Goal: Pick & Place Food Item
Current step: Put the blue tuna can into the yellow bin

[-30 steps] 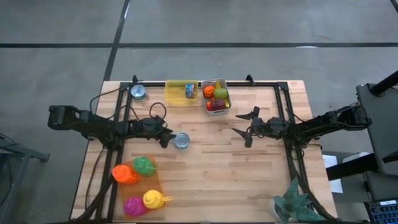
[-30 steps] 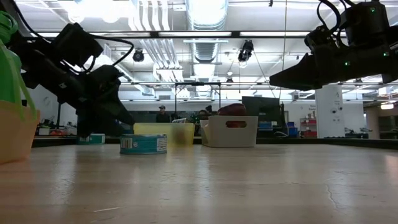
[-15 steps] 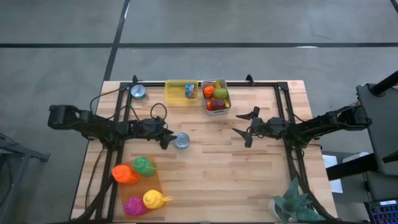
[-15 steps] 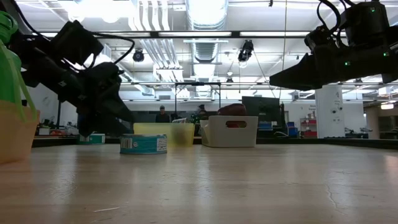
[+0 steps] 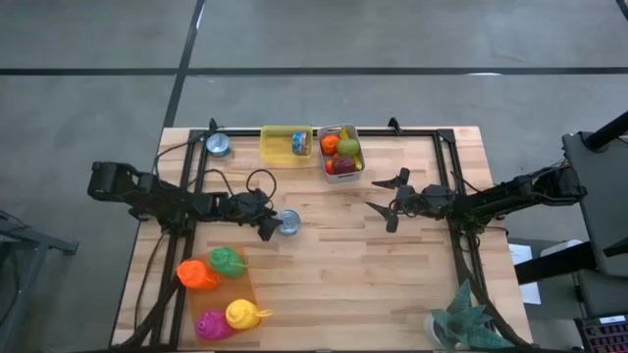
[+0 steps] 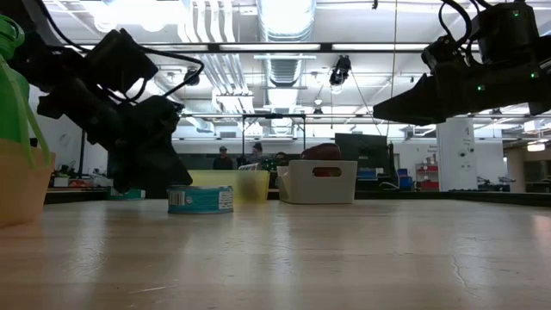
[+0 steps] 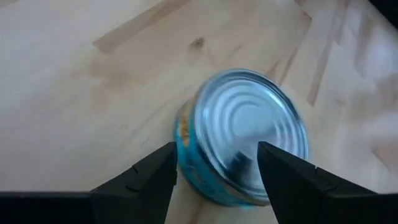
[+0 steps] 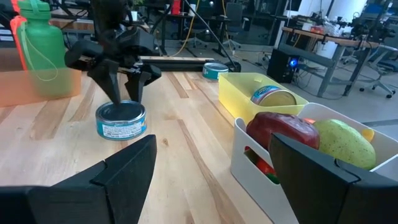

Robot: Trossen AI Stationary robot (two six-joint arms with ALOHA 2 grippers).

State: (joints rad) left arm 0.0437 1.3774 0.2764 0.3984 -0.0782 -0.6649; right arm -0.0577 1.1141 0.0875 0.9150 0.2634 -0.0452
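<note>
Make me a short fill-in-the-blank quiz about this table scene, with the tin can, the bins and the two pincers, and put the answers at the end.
1. The left pincer is open, its fingers at the edge of the ______ tin can.
2. The yellow bin holds one ______.
3. The right pincer hangs open above the table, holding ______.
4. The apple lies in the ______ bin.

Answers: blue; can; nothing; white

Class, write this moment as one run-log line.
left gripper: open, fingers at edge of tuna can | right gripper: open, waiting mid-table | can: upright on table | yellow bin: holds another can
</note>
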